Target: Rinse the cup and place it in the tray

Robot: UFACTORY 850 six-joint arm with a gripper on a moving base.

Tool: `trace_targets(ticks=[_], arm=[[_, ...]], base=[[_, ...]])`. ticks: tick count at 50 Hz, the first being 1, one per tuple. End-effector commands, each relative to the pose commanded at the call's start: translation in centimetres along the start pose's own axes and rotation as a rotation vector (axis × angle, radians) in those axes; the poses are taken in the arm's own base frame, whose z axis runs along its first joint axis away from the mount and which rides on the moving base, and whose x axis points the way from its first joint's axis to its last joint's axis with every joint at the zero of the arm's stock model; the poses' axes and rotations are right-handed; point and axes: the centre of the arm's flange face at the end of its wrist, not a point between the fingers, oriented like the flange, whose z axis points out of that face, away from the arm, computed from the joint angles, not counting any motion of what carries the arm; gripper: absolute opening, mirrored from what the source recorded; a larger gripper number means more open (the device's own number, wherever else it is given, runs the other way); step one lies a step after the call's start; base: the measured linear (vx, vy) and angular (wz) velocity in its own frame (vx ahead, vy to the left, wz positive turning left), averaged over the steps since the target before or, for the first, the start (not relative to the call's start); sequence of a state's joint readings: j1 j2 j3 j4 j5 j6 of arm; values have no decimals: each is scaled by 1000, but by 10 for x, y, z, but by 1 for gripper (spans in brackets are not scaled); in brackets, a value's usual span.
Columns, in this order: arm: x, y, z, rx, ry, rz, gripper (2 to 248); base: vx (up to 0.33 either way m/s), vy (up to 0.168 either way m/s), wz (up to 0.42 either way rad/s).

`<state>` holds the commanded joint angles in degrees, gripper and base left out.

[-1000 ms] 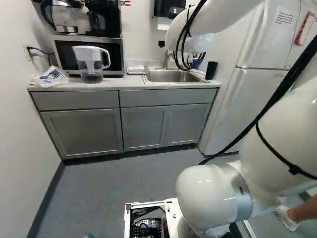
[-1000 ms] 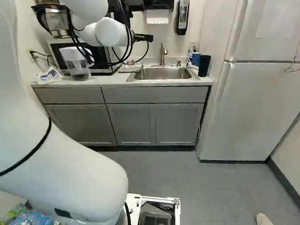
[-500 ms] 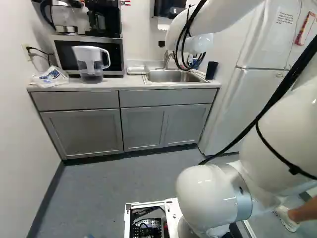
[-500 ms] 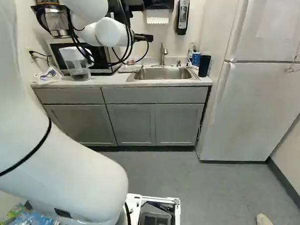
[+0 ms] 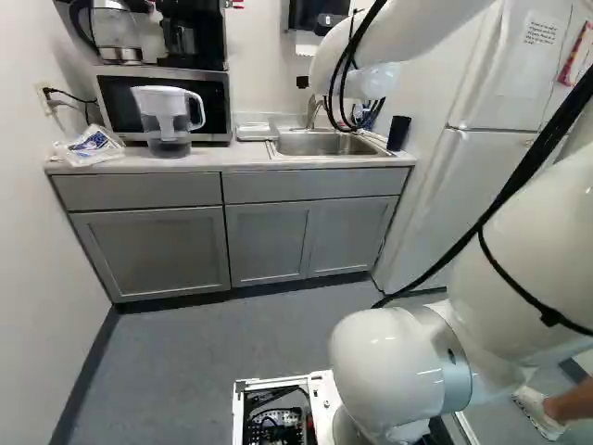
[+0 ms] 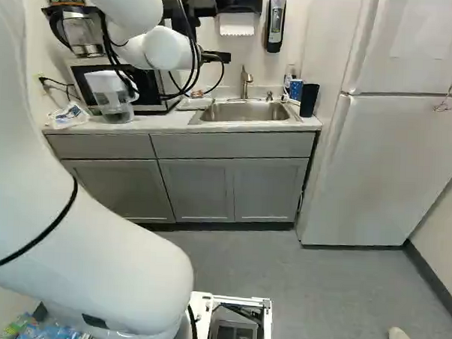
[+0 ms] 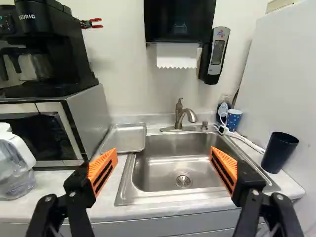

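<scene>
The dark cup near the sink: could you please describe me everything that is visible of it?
The dark cup is nearly black, plain, smooth, perhaps plastic, with no visible handle, and wider at its rim than at its base. It stands upright on the counter, beside the sink. A white cable runs towards it; whether they touch is unclear. The gripper, jaws open, does not touch it.

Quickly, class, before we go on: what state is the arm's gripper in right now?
Gripper: open, jaws spread wide apart, holding nothing.
</scene>
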<state>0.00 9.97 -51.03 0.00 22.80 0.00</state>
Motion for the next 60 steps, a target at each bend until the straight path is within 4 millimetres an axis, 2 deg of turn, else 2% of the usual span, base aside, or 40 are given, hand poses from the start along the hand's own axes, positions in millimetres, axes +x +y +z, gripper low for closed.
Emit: trace_targets(ticks=[34,60], arm=[[0,0,0,0,0,0,247],[0,0,0,0,0,0,247]], base=[[96,1,-12],[104,-35,-194]])
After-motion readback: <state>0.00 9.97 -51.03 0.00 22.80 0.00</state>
